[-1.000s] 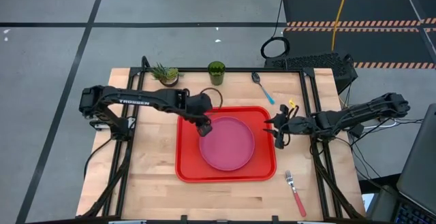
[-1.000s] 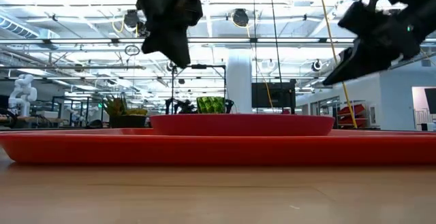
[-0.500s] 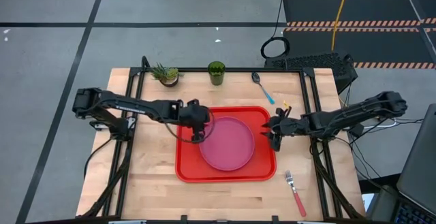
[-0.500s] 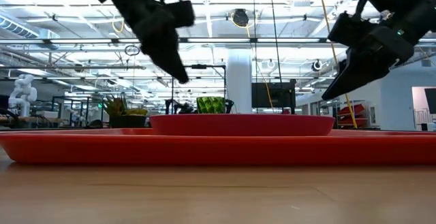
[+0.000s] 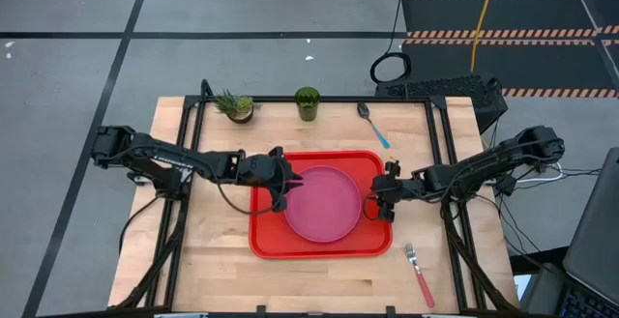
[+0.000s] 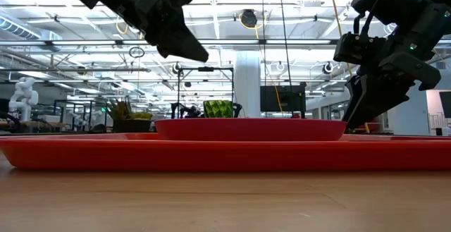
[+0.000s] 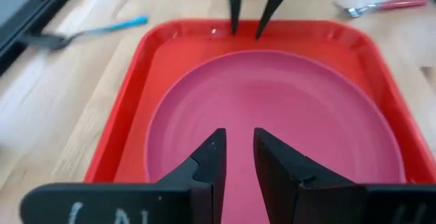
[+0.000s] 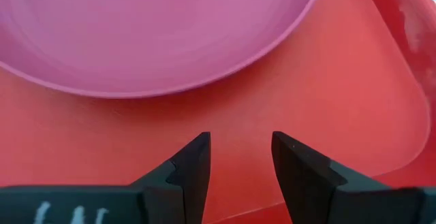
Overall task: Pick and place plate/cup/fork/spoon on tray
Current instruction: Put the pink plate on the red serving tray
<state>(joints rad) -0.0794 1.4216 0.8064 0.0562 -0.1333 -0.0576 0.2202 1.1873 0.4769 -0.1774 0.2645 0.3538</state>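
The plate (image 5: 323, 203) lies flat in the tray (image 5: 266, 241), which sits in the middle of the table (image 5: 213, 260). The left gripper (image 5: 281, 188) hovers above the plate's rim on the side toward the left arm; its fingers (image 7: 211, 163) stand a narrow gap apart and hold nothing, and past their tips the plate's pink surface spreads out toward the far rim of the tray. The right gripper (image 5: 378, 200) hangs over the opposite end of the tray, just off the plate's rim; its fingers (image 8: 194, 163) are parted more widely than the left ones, with only bare red tray floor showing between them and the plate's edge lying just ahead of their tips. In the low view the right gripper's tips (image 6: 356, 119) come down close to the plate's rim, while the left gripper (image 6: 190, 49) stays clearly higher above the plate. The two pairs of fingers face each other across the plate. The cup (image 5: 308, 102) stands on the table beyond the tray, well away from both pairs of fingers, with a small potted plant (image 5: 235, 105) near it. The spoon (image 5: 372, 124) lies on the table beyond the tray's corner, nearer the right fingers than the left. The fork (image 5: 420, 273) lies on the table off the tray's near corner on the right arm's side, well apart from both.
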